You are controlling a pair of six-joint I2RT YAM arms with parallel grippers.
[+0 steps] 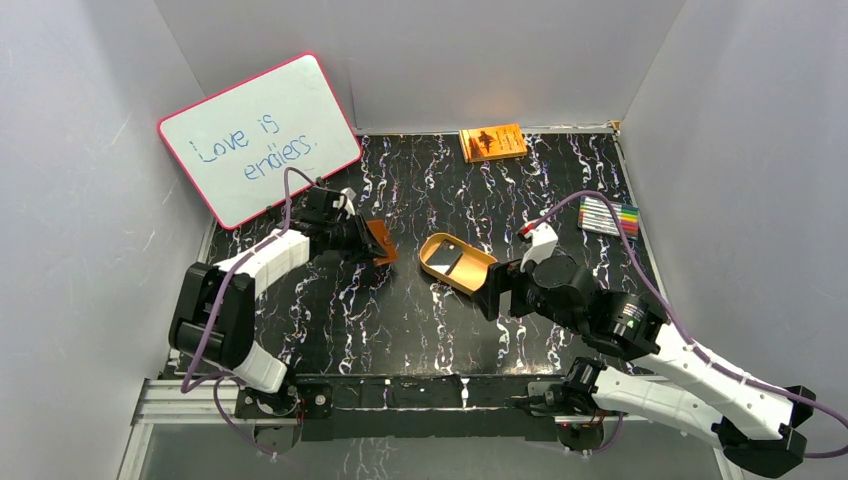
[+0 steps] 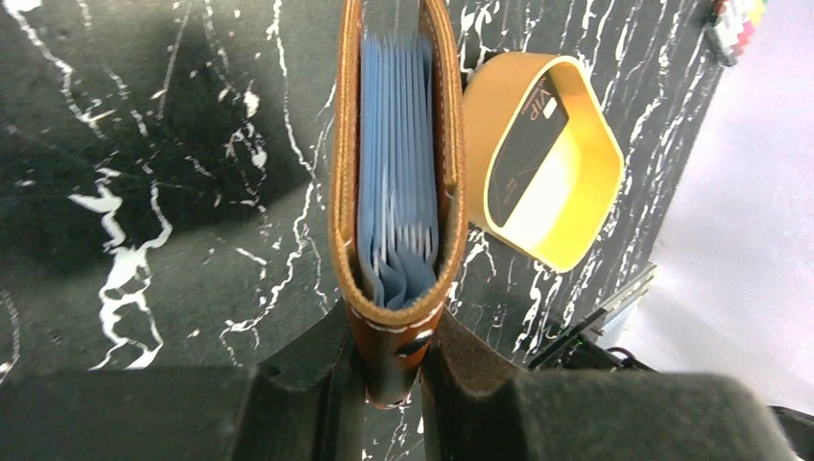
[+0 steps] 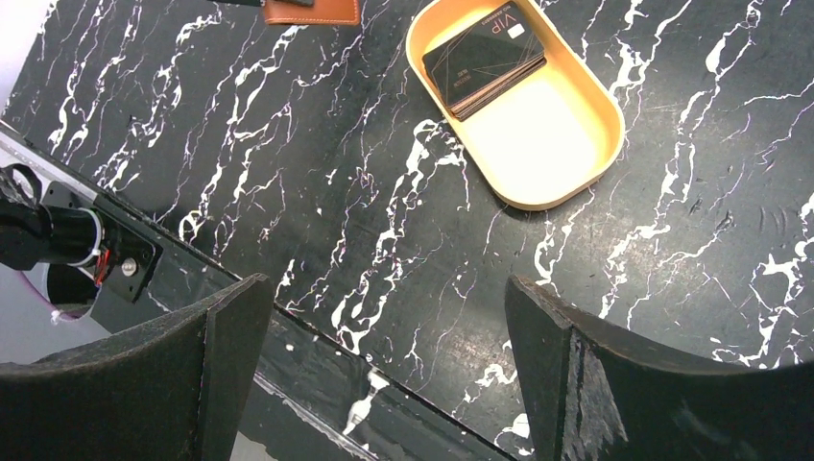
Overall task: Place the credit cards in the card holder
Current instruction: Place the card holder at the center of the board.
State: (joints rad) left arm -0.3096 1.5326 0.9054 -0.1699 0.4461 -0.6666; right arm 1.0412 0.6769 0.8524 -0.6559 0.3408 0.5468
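While the left gripper (image 2: 394, 370) is pinching the card holder (image 2: 446, 144) by its snap end, the right gripper (image 3: 384, 327) is hovering with its fingers spread wide and nothing between them, just off the near end of the tan oval tray (image 3: 576, 187). The credit cards (image 3: 485, 58) are lying as a dark stack inside this tray, at its far end, the one pointing toward the holder. The holder is being held just beyond that same end, near the tray but apart from it; whether it is touching the table I cannot tell.

The relation deciding the coming move, I am thinking, is this: from the open right gripper the stack is lying straight ahead along the tray, and the long side of the cards is running across the tray's long axis. The right arm is nearer to the tray and is the only free one, so the picking is probably falling to it.

The left wrist view is showing what the others are not: the leather covers standing slightly parted, with edges of blue sleeves (image 2: 398, 144) between them. The right wrist view is giving the stacked card edges and the "VIP" print, but only a corner of the holder. The top view alone is showing both arms, one at each end of the tray.
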